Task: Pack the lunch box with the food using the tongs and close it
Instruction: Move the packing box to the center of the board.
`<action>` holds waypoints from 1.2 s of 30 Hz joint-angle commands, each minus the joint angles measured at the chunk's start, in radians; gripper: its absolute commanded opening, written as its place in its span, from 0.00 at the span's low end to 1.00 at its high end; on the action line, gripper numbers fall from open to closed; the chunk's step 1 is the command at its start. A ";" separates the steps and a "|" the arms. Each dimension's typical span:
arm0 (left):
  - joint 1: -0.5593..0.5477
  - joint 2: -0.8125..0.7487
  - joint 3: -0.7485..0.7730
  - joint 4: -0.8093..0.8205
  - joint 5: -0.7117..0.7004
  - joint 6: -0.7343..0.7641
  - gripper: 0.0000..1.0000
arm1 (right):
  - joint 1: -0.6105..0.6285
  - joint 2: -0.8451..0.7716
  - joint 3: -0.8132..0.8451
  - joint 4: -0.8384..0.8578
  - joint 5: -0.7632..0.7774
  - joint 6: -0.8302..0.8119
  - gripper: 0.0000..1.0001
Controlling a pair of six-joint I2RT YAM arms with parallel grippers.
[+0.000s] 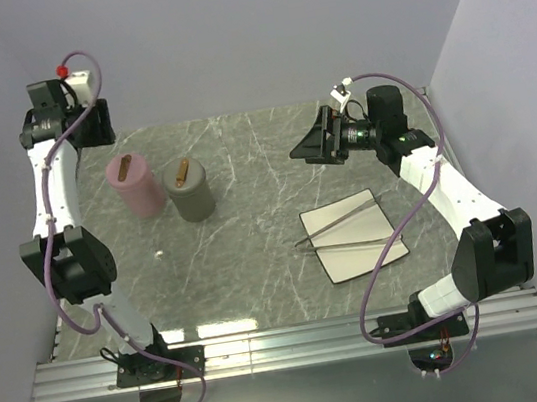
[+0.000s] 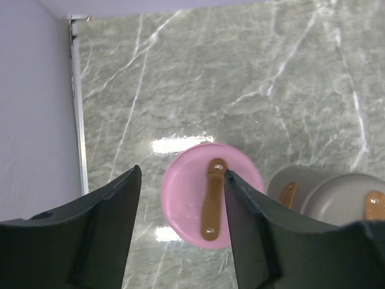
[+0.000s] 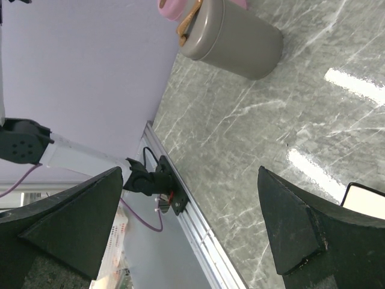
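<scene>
L gripper point(image 2: 181, 172) jaws apart, empty, above pink container point(image 2: 186, 201); R gripper point(image 3: 189, 171) wide apart, empty; tongs point(image 1: 344, 221) lie on white plate point(image 1: 363, 256).

Tongs point(image 1: 338, 223) on plate point(image 1: 359, 262), right; far-left canister point(image 1: 135, 186) beside inner canister point(image 1: 189, 192), left.

Top: overhead. Left wrist: downward, close. Right wrist: seemingly sideways. All share grey canister point(image 1: 190, 194).
</scene>
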 commanded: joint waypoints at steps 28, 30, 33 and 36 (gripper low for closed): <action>0.125 0.153 -0.135 0.155 -0.211 -0.918 0.84 | -0.006 -0.057 0.000 0.022 -0.014 -0.021 1.00; 0.125 0.168 -0.152 0.155 -0.199 -0.945 0.84 | -0.005 -0.057 -0.003 0.022 -0.014 -0.021 1.00; 0.125 0.188 -0.180 0.163 -0.182 -0.971 0.84 | -0.008 -0.054 -0.007 0.022 -0.014 -0.023 1.00; 0.125 0.200 -0.212 0.181 -0.182 -0.990 0.84 | -0.005 -0.050 -0.010 0.022 -0.015 -0.021 1.00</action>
